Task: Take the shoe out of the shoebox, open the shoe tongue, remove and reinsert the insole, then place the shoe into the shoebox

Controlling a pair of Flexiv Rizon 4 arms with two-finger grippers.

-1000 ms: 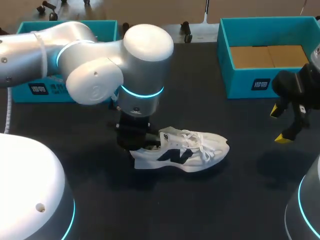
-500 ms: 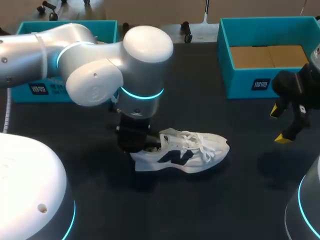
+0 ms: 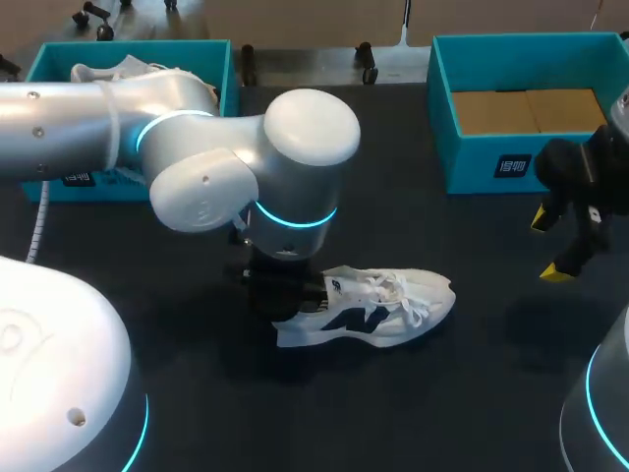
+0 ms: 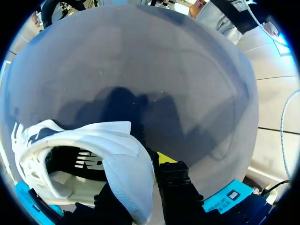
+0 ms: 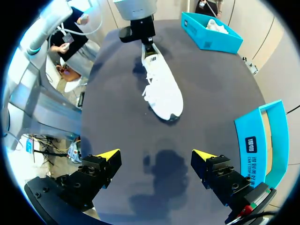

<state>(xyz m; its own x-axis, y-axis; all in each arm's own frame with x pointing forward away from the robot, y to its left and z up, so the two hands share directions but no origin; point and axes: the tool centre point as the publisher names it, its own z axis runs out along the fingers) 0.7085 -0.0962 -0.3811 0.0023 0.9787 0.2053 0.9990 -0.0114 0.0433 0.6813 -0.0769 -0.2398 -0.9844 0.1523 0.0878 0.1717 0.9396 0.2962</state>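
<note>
A white sneaker (image 3: 369,307) with a dark side logo lies on the black table (image 3: 442,393), toe to the right. My left gripper (image 3: 285,293) comes down on its heel. In the left wrist view the left gripper (image 4: 138,164) is shut on the sneaker's heel collar (image 4: 126,154), one finger outside showing a yellow tip, the other hidden inside the shoe. The dark insole (image 4: 70,161) shows through the opening. My right gripper (image 3: 550,246) hangs open and empty above the table's right side, well clear of the sneaker (image 5: 161,86); the right gripper (image 5: 156,154) holds nothing.
An open teal shoebox (image 3: 462,162) with a cardboard floor stands at the back right. A second teal box (image 3: 59,59) at the back left holds another white shoe (image 3: 128,71). My left arm's bulky joints (image 3: 295,167) hang over the table's middle.
My left arm has shifted to the right and toward the front, carrying the sneaker's heel with it. The shoe in the back-left box is now uncovered. The right arm has not moved.
</note>
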